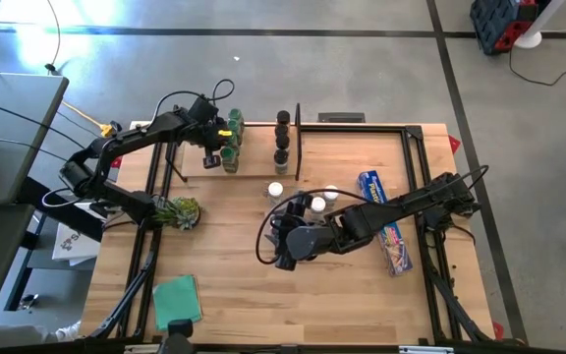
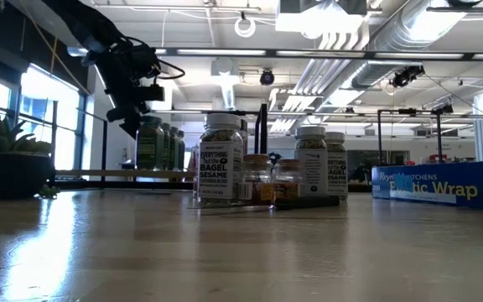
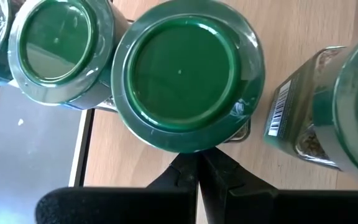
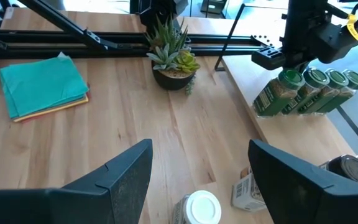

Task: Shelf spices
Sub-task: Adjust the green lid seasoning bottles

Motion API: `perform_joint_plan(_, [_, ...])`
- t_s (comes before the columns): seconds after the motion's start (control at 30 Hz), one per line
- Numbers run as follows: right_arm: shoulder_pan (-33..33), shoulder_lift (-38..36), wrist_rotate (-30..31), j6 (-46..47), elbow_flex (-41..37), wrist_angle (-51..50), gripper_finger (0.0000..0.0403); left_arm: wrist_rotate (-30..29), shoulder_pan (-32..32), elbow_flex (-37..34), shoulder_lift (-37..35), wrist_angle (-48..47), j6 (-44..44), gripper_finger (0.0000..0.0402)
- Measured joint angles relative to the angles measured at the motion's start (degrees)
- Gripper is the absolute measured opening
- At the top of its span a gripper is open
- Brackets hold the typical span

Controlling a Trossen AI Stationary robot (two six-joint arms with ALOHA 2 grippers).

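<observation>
Plainly, the right gripper (image 4: 197, 171) had its jaws apart and empty, high over the table, with a white-capped jar (image 4: 202, 207) standing upright between and just ahead of them, axis vertical. More spices (image 1: 303, 202) clustered beside it. The left gripper (image 1: 211, 149), pinched together on nothing, hung above green-capped jars (image 1: 230, 146) already on the shelf (image 1: 254, 167), so the right arm was nearer.
</observation>
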Motion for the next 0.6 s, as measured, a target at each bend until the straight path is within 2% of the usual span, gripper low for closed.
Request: perform_joint_plan(0.6, [0.0,0.0,0.0,0.0,0.0,0.0,0.0261,0.2,0.0,0.0,0.0,2.0,-1.4,0.0000])
